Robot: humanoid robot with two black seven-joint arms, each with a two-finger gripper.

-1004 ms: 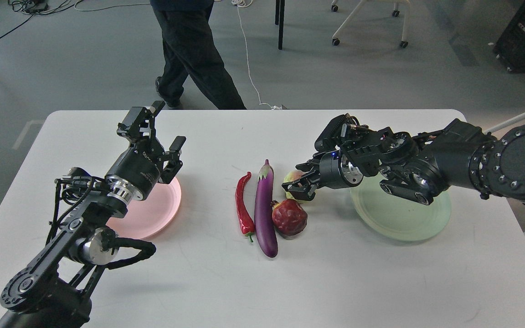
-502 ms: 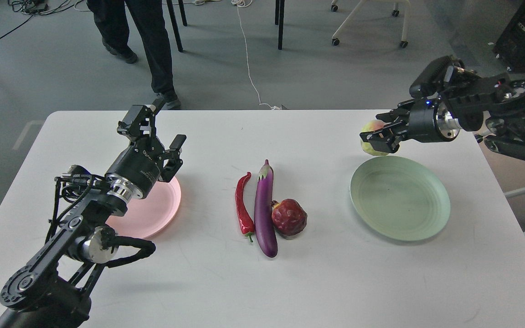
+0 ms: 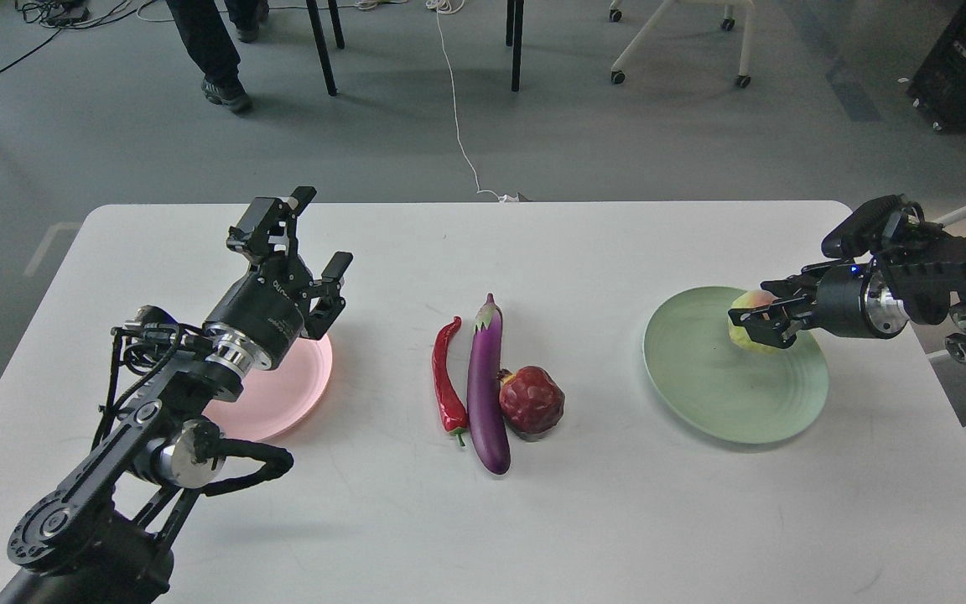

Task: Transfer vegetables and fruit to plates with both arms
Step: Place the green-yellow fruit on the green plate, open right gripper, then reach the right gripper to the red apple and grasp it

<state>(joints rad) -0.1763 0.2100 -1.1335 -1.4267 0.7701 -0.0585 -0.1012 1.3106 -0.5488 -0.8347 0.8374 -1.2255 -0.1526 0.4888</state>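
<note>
A purple eggplant [image 3: 485, 386], a red chili pepper [image 3: 448, 382] and a dark-red pomegranate [image 3: 532, 400] lie together at the table's middle. My right gripper [image 3: 753, 325] is shut on the pale yellow-green fruit [image 3: 746, 329] and holds it low over the right part of the pale green plate [image 3: 701, 377]. I cannot tell whether the fruit touches the plate. My left gripper [image 3: 305, 242] is open and empty, raised above the far edge of the pale pink plate [image 3: 286, 390].
The white table [image 3: 483, 512] has bare room in front of the produce. Beyond its far edge are a person's legs [image 3: 210, 46], chair legs [image 3: 516, 42] and a white cable [image 3: 458, 109] on the floor.
My right gripper has carried the yellow-green fruit from beside the eggplant, up over the far right of the table, then down over the green plate. My left gripper has shifted slightly right.
</note>
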